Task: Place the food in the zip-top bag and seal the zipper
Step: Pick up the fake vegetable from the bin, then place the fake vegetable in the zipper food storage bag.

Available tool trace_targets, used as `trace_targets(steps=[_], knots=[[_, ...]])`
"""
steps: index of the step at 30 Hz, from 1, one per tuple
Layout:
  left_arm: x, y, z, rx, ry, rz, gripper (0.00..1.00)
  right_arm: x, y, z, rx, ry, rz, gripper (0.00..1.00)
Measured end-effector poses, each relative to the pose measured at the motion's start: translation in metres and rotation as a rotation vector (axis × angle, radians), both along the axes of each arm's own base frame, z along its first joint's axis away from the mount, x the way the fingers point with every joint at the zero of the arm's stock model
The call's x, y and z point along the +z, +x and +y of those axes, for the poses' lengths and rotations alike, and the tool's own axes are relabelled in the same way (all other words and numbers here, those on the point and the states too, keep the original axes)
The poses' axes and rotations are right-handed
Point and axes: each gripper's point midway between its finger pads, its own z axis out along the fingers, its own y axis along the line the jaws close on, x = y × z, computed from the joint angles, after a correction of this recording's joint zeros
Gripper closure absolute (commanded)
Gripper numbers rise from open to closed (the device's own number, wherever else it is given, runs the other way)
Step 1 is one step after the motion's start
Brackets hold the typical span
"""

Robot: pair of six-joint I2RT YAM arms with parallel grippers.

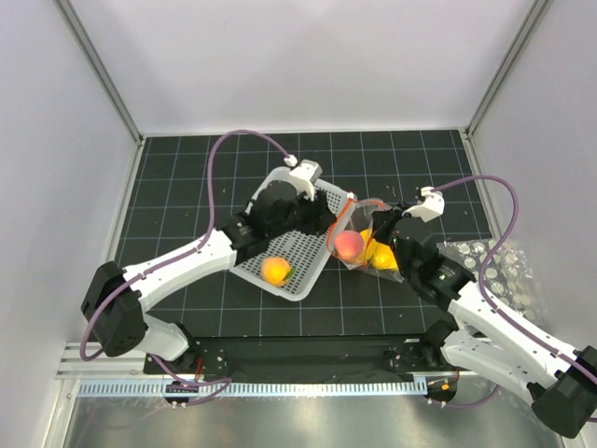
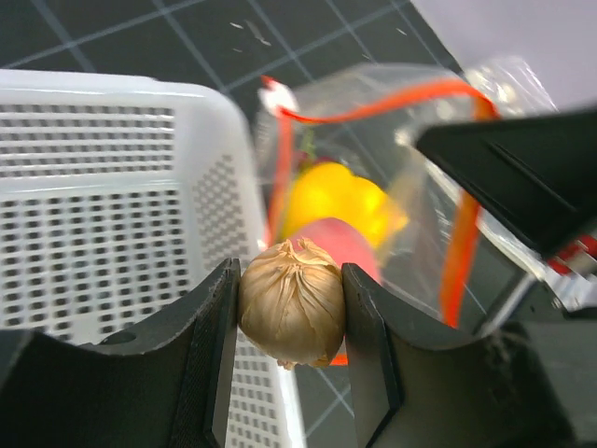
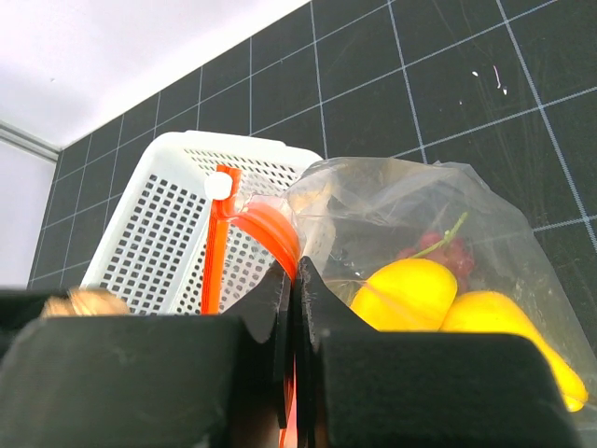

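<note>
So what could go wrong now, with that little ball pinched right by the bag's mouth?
The tiny ball sits between only the tips of the left gripper; released short, it may fall outside the zip-top bag, beside the basket. The right gripper pinches just one spot of the zipper, so the mouth could sag shut.

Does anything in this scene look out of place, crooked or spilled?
Nothing is spilled. The white basket sits crooked to the grid lines of the mat, and one orange fruit lies inside it. A crumpled clear sheet with white dots lies near the mat's right edge.
</note>
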Motion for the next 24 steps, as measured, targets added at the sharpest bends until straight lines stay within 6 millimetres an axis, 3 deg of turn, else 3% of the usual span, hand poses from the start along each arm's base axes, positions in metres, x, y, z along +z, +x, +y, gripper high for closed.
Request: trace_targets(steps=[4, 7, 8, 10, 11, 15, 18, 24], knots=[[-0.001, -0.029, -0.029, -0.114, -0.012, -0.03, 0.55, 0.0, 0.0, 0.002, 0.009, 0.002, 0.002, 0.95], [-0.006, -0.038, -0.051, -0.17, -0.001, -0.04, 0.52, 0.0, -0.001, 0.004, 0.02, 0.006, 0.003, 0.95], [-0.008, -0.036, -0.061, -0.184, 0.009, -0.044, 0.32, 0.0, -0.001, 0.004, 0.022, 0.007, 0.001, 0.95], [-0.013, -0.03, -0.078, -0.199, 0.028, -0.051, 0.02, 0.002, -0.002, 0.003, 0.022, 0.011, -0.003, 0.95], [-0.016, -0.027, -0.084, -0.202, 0.049, -0.059, 0.0, 0.004, -0.002, 0.002, 0.016, 0.012, -0.01, 0.95], [-0.033, -0.019, -0.084, -0.166, 0.117, -0.045, 0.0, 0.012, -0.004, -0.003, 0.006, 0.027, -0.033, 0.95], [-0.029, -0.02, -0.078, -0.149, 0.136, -0.06, 0.0, 0.012, -0.004, -0.003, 0.007, 0.027, -0.033, 0.95], [0.014, -0.036, -0.035, -0.09, 0.092, -0.123, 0.0, 0.012, -0.004, -0.002, 0.007, 0.027, -0.033, 0.95]])
